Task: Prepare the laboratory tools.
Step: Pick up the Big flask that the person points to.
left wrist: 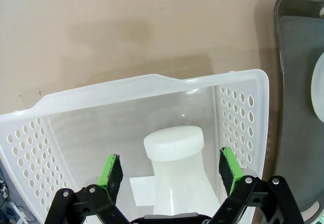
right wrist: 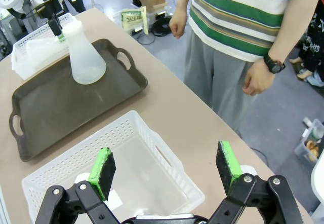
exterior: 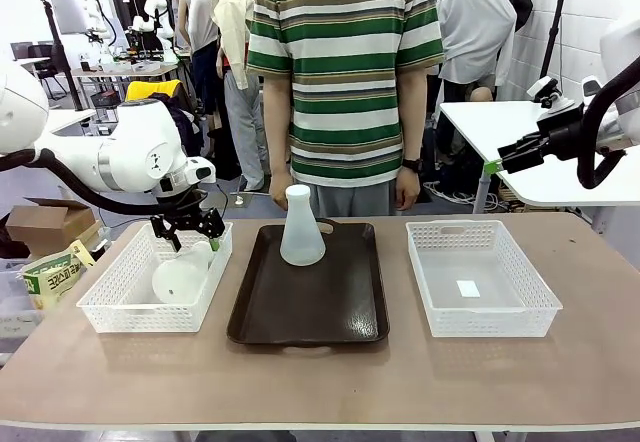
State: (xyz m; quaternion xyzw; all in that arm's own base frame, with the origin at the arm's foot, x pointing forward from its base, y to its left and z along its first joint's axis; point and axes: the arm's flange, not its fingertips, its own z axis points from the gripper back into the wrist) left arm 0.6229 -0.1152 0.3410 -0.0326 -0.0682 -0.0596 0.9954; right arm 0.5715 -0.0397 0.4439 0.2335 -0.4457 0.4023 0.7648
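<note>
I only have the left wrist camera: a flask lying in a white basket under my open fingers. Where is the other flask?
Observer: The second flask stands upright on the brown tray, near its far end.
Operator: What is the right arm doing?
Observer: The right gripper is open, raised well off the table, holding nothing.
Operator: Is anything in the basket on that side?
Observer: The other basket has just a small white patch on its floor.

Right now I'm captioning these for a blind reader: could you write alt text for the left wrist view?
The left gripper hangs open over a white mesh basket, its green pads either side of the neck of a frosted flask lying inside, not touching it. A dark brown tray edges in at right on the tan table.
</note>
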